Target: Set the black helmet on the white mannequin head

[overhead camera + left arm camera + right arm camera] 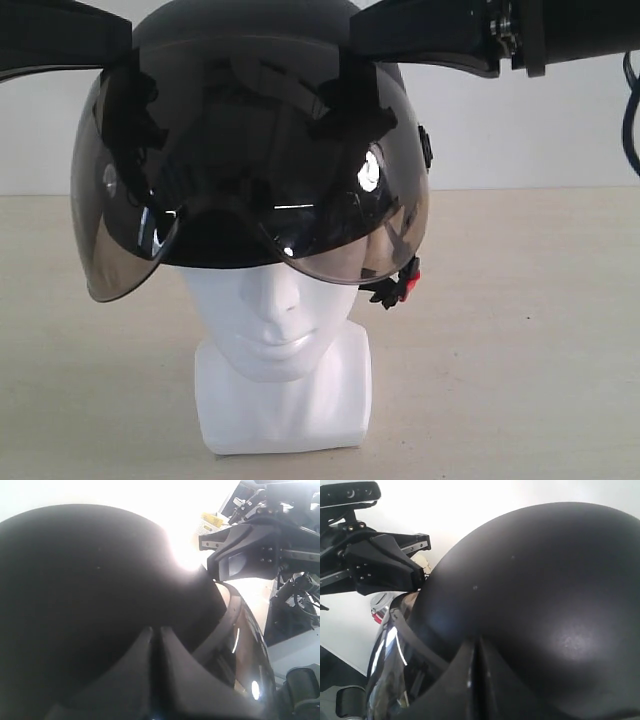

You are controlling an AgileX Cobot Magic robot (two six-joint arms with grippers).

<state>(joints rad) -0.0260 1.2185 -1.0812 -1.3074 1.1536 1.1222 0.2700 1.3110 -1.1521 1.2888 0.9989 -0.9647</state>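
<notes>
The black helmet (190, 25) sits over the top of the white mannequin head (277, 318), its smoky visor (250, 170) covering the forehead and eyes. Nose, mouth, neck and square base show below. The red buckle (409, 284) hangs at the helmet's right side. My left gripper (128, 45) is shut, fingertips together against the helmet shell (90, 580) on the left. My right gripper (358, 40) is shut too, tips against the shell (545, 580) from the right. Nothing lies between either pair of fingers (172, 650) (492, 655).
The mannequin stands on a pale beige table (520, 330) in front of a white wall. A dark cable (630, 110) hangs by the right arm at the frame's edge. Each wrist view shows the other gripper (240, 555) (385, 565) across the helmet.
</notes>
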